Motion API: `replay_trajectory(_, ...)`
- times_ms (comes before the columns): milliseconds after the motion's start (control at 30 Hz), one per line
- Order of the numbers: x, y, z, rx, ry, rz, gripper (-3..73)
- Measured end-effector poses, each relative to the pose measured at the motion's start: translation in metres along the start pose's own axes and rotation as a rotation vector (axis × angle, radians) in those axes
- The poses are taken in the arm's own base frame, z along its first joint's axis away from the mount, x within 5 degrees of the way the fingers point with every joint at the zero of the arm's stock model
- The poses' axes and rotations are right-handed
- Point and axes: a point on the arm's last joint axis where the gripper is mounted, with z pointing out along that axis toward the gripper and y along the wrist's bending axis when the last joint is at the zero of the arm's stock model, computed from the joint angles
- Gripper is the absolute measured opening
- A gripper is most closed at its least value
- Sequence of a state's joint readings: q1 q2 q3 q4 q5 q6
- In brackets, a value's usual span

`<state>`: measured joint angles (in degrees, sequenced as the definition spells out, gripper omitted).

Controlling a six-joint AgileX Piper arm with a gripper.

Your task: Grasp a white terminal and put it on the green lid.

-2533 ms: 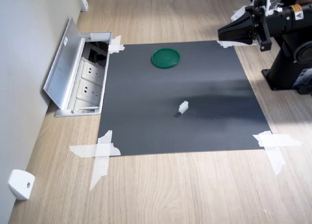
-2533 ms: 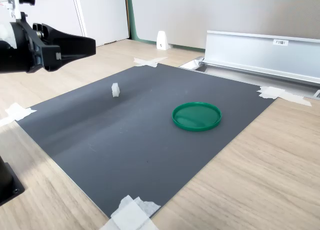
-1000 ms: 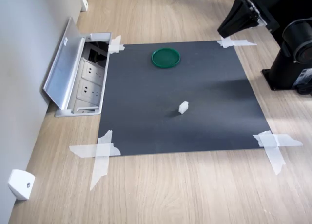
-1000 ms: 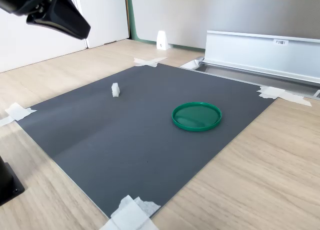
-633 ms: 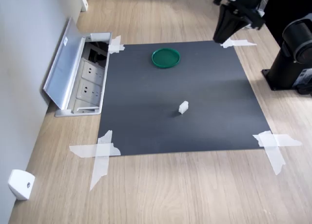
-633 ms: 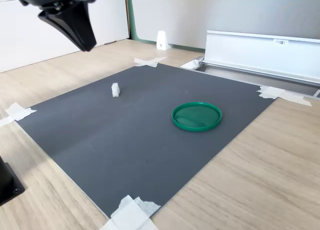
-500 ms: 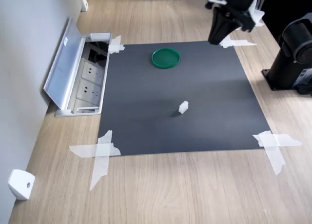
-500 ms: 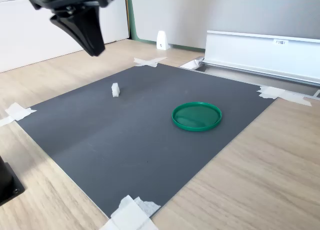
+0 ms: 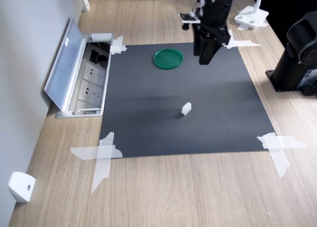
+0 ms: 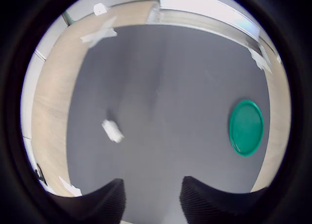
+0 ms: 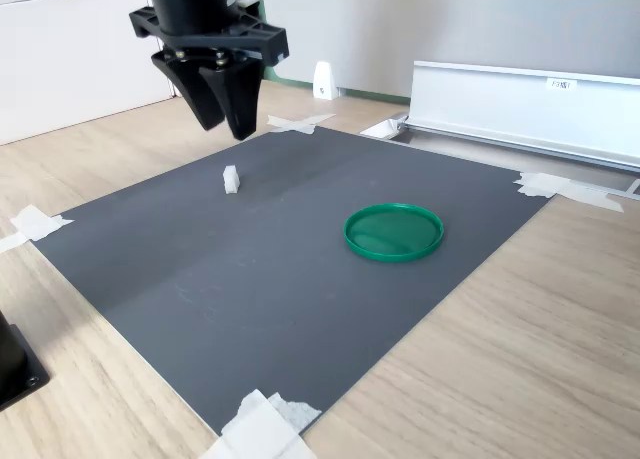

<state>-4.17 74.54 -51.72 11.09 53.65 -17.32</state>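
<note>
arm has swung over the mat, jaws slightly apart, empty; white terminal (image 9: 186, 108) lies apart below.

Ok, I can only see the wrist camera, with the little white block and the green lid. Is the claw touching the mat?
Observer: No. In the second exterior view the gripper hangs well above the dark mat, pointing down, open and empty.
Operator: Is it over the block?
Observer: No. In the first exterior view it is up beside the green lid; the white terminal stands apart, nearer the mat's middle.
Operator: What's the shiny thing past the mat?
Observer: The raised metal flap of an open socket box; the first exterior view shows power sockets inside it.
</note>
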Motion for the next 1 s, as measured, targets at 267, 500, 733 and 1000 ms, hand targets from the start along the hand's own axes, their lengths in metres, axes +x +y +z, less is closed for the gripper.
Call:
replay_trajectory(267, -0.015, 0.024, 0.002, -0.029, -0.010, -0.056, 61.9)
replay_trajectory(500, -0.019, 0.048, 0.025, -0.035, 0.052, -0.120, 61.9)
replay_trajectory(733, -0.021, 0.065, 0.047, -0.011, 0.101, -0.134, 62.0)
replay_trajectory(1000, -0.026, 0.063, 0.072, 0.005, 0.137, -0.106, 62.0)
